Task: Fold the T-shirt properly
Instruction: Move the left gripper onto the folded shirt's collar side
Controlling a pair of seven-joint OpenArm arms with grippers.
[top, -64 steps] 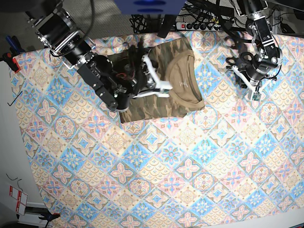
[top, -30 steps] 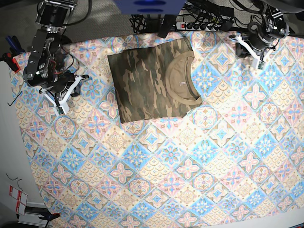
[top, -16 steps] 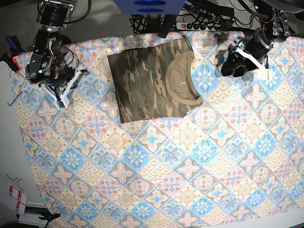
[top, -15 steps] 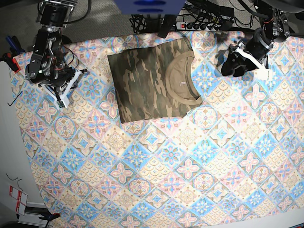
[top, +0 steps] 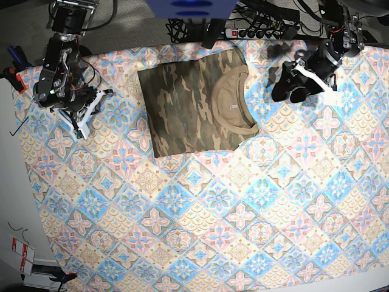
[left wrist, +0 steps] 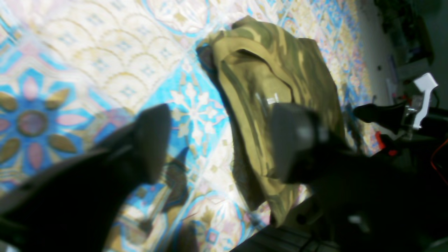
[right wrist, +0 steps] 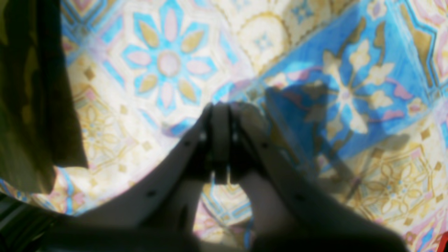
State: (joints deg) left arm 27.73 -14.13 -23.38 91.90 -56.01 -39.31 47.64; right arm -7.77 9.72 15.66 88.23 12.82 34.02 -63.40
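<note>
Patterned counter [top: 243,213], folded T-shirt [top: 194,100] lying flat on it.
Left gripper [top: 287,78] beside the collar, fingers wide, empty; right gripper [top: 82,125] fingers pressed together, well apart.

T-shirt [top: 194,103] on tablecloth [top: 243,213], between both grippers, touching neither

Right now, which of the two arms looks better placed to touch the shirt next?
Probably the left. Its gripper stands open beside the collar side of the T-shirt, pointing toward it. The right gripper is shut and sits farther off over the tablecloth.
</note>
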